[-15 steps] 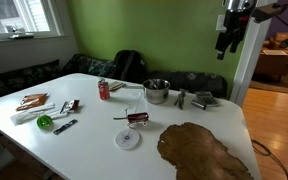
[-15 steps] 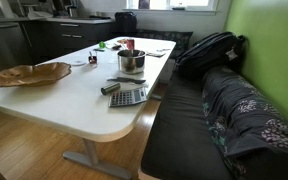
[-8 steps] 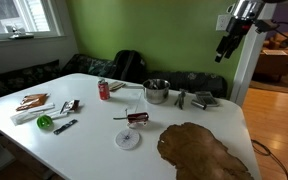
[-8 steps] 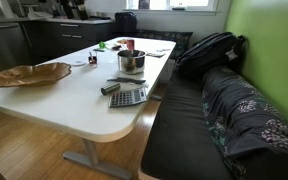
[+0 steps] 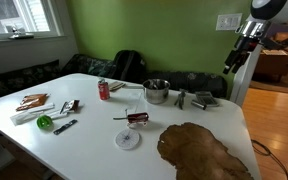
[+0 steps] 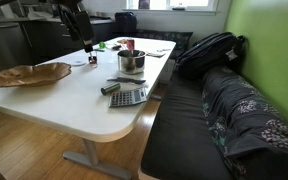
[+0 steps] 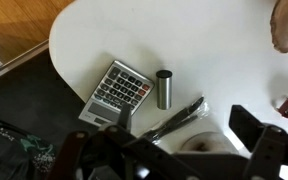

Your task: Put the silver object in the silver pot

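1. Several things are lying by the calculator (image 7: pixel 119 90): a silver cylinder (image 7: pixel 164 88) just beside it and long black utensils. The gripper (image 7: pixel 169 150), hanging high with jaws apart and empty, is risking choosing wrongly
2. A nudged cylinder could roll off
3. The pot (image 5: pixel 156 91) is standing near, seeming empty, its inside showing poorly

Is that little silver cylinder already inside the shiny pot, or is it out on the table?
Out. The silver cylinder rests on the white table beside the calculator, apart from the silver pot.
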